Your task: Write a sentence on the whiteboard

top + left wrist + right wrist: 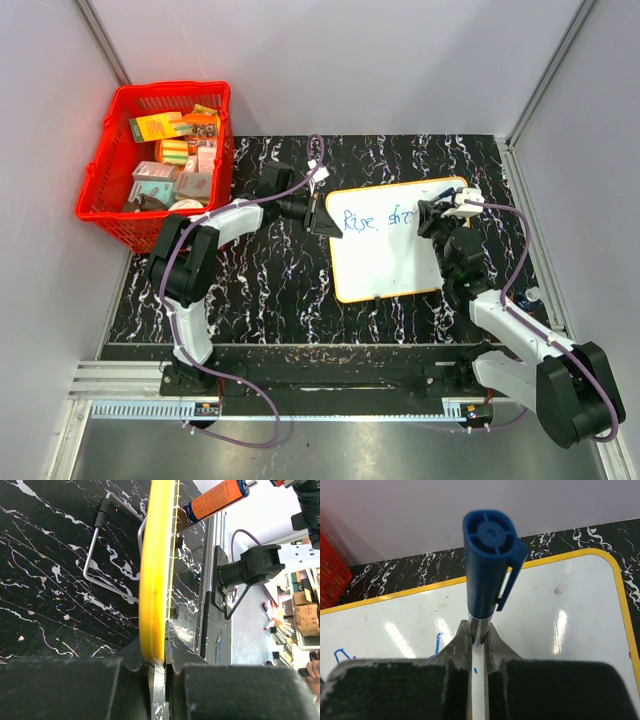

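- The left arm reaches up from its base, elbow folded, forearm stretched right across the table [260, 290].
- The left gripper [320, 215] is clamped tight on the board [395, 265] at its left edge; in the wrist view the yellow rim [156, 580] sits pinched between the fingers [137, 662].
- The right arm rises from the near right corner and leans in over the board's upper right part.
- The right gripper [479, 647] is closed narrow on a blue marker [487, 565], cap end pointing up at the wrist camera and the fingers [492, 645] squeezing its barrel.
- The board is propped up at a slant, right of the table's centre, slightly turned.
- Blue writing [372, 220] runs along its top: "Rise", then a second word that disappears under the right gripper.
- A bent wire [95, 567] pokes out from behind the rim onto the table.
- The table is black with white veins.
- A red basket [100, 195] of boxes sits at the far left corner, well apart from the board.
- Plain pale walls close it in.
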### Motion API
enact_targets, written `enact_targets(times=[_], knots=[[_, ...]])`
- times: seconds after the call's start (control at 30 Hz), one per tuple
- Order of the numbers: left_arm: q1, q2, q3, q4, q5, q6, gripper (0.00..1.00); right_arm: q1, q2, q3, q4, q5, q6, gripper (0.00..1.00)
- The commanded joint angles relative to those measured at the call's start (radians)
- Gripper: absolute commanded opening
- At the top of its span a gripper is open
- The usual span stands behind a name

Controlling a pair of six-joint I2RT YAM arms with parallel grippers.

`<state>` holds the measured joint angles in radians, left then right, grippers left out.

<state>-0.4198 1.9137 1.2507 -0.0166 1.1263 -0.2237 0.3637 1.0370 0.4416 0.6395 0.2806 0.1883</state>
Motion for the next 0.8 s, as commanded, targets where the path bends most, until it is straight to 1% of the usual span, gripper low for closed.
enact_targets(times=[0.0, 0.57, 0.77], knots=[[-0.045, 0.048, -0.028, -0.06, -0.118, 0.208, 0.0, -0.005, 0.006, 0.006, 0.032, 0.028, -0.004, 0.0], [-0.045, 0.045, -0.03, -0.059, -0.12, 0.208, 0.0, -0.005, -0.064, -0.06, -0.044, 0.012, 0.053, 0.0], [-0.045, 0.045, -0.028, -0.059, -0.118, 0.208, 0.0, -0.005, -0.061, -0.063, -0.037, 0.014, 0.06, 0.0]])
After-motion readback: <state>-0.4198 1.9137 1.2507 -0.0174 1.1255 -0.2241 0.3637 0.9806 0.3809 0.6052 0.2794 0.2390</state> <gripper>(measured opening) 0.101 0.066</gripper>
